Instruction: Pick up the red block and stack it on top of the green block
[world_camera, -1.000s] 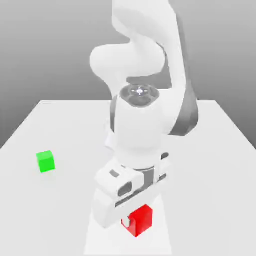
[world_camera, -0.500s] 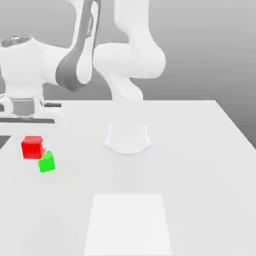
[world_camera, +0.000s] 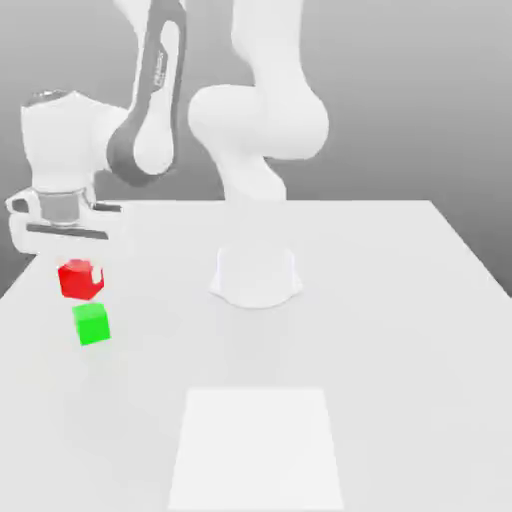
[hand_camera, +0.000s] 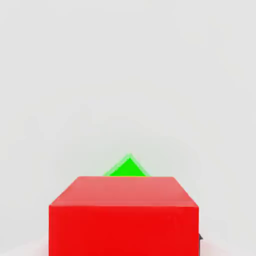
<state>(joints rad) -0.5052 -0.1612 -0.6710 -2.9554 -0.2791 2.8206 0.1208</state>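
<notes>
The fingers are clamped on the red block. The white table spreads across the scene, with the arm's round base near its middle. The arm reaches over to the exterior view's left, its gripper hanging just above the red block. That block hangs in the air, directly over the green block — apart from it. The green block rests on the table.
</notes>
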